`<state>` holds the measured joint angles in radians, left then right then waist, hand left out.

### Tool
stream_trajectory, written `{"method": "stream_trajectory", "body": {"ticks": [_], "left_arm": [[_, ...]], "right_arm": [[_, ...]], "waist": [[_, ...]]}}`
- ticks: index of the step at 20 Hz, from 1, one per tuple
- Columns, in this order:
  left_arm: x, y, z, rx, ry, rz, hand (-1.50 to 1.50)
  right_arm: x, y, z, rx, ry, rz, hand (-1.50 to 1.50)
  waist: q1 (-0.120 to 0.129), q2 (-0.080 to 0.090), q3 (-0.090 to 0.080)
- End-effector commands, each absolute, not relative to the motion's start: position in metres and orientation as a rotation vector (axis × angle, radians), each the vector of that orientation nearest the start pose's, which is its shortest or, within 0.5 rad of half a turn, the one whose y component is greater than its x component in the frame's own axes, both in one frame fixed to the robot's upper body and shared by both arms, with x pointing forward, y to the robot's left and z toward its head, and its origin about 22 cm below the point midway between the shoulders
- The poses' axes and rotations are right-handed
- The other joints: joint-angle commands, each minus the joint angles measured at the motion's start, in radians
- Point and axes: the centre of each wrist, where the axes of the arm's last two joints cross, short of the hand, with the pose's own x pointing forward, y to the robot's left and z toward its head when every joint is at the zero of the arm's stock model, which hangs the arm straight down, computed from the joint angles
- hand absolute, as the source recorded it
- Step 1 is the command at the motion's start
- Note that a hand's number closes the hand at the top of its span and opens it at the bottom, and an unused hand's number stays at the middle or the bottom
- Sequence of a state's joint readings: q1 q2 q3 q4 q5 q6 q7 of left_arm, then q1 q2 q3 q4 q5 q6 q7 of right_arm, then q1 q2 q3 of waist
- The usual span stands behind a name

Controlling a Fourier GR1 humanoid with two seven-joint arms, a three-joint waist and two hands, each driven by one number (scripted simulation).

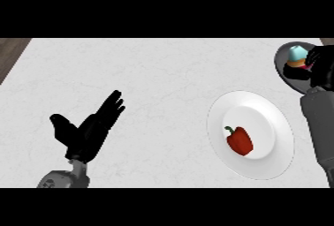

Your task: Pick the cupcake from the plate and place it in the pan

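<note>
Right hand (pixel 318 66) is up at the far right corner of the counter, over the pan (pixel 284 62), and I read its dark fingers as curled round the cupcake (pixel 297 56), which shows just to the left of the palm. From the hand, the cupcake lies immediately leftward and already sits within the pan's grey rim, so I judge that the coming move turns only on letting go and lifting clear, not on any further carry. Whether the cupcake's base touches the pan floor, I cannot tell.

Moving outward, the white plate (pixel 274 119) lies nearer to me, below and left of the pan, with a red bell pepper (pixel 239 140) on it and no cupcake. My left hand (pixel 88 128) rests open, well apart at the lower left, fingers up.

The cupcake stands roughly upright, pale blue frosting on top with an orange-brown wrapper beneath, its right side hidden by the fingers.
</note>
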<state>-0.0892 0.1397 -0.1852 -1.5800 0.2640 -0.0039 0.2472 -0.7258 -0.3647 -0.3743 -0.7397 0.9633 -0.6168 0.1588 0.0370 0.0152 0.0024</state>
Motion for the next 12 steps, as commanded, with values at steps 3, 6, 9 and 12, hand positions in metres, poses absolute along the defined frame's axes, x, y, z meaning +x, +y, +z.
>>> {"method": "stream_trajectory", "body": {"ticks": [3, 6, 9, 12], "left_arm": [[0.266, 0.201, 0.025, -0.251, -1.375, -0.127, 0.0], [0.257, 0.207, 0.022, -0.292, -1.367, -0.128, 0.0], [0.251, 0.191, 0.02, -0.276, -1.378, -0.15, 0.0], [0.262, 0.195, 0.032, -0.271, -1.395, -0.139, 0.0]], "right_arm": [[0.393, -0.392, 0.066, -1.566, -1.33, 0.016, 1.5], [0.391, -0.409, 0.07, -1.577, -1.312, 0.001, 1.5], [0.382, -0.434, 0.08, -1.564, -1.325, -0.027, 1.5], [0.379, -0.446, 0.085, -1.579, -1.323, -0.004, 1.5]], "waist": [[0.01, 0.009, 0.002], [0.032, 0.015, 0.003], [0.035, 0.017, 0.006], [0.038, 0.019, 0.006]]}}
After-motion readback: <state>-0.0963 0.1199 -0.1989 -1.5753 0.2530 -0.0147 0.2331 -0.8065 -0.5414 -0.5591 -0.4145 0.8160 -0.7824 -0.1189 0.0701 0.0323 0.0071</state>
